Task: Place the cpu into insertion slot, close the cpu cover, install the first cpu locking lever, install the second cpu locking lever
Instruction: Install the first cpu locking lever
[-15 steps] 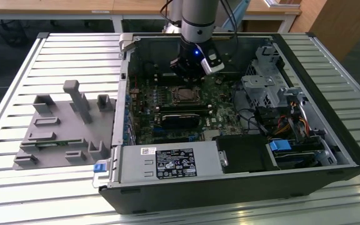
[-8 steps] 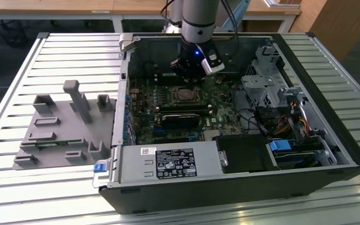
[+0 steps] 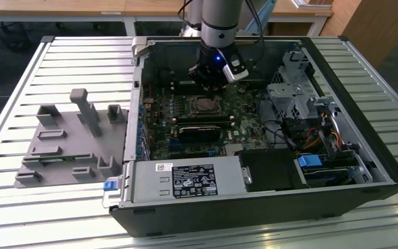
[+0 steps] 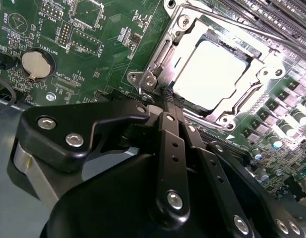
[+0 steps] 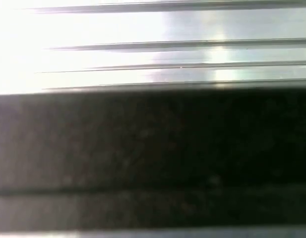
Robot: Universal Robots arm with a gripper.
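My gripper (image 4: 170,100) has its fingers pressed together on nothing, the tips just beside the corner of the cpu cover (image 4: 165,49). That cover lies flat over the insertion slot (image 3: 204,105), and I see the cpu (image 4: 212,74) seated inside its window. All of this sits on the green board (image 4: 93,44) inside the open computer case (image 3: 254,207).

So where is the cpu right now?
The cpu sits in the insertion slot under the closed cpu cover, just beyond the shut claw in the second wrist view.
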